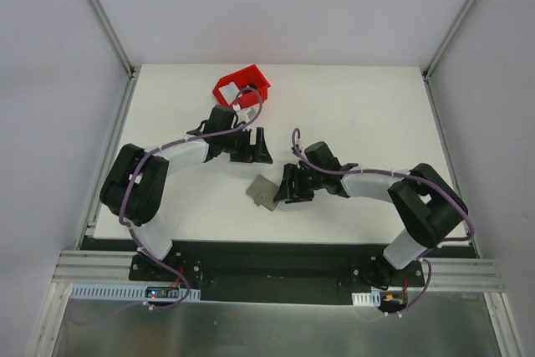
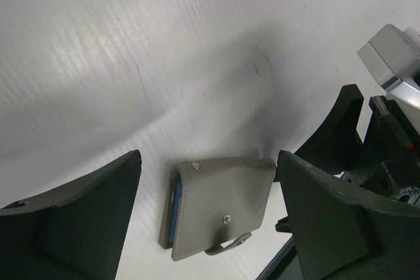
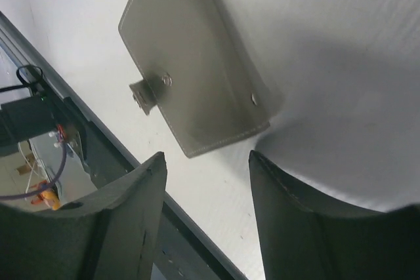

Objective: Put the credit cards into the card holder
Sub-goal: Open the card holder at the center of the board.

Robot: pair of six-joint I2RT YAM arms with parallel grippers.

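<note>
The card holder (image 1: pixel 263 193) is a flat grey snap wallet lying shut on the white table, near the front middle. In the left wrist view the card holder (image 2: pixel 223 201) lies just past my fingertips, and a blue edge shows between its covers. My left gripper (image 2: pixel 209 157) is open and empty, hovering above and behind the holder, as the left gripper (image 1: pixel 257 155) shows from the top. My right gripper (image 3: pixel 207 157) is open and empty too, with the card holder (image 3: pixel 197 77) ahead of its tips; the right gripper (image 1: pixel 282 184) sits just right of the holder. Something white, perhaps one of the credit cards (image 1: pixel 243 99), lies in the red bin.
The red bin (image 1: pixel 251 77) stands at the back of the table, behind the left arm. The right arm's fingers (image 2: pixel 348 126) show at the right of the left wrist view, close to my left gripper. The table's black front edge (image 3: pixel 111 162) runs close to the holder.
</note>
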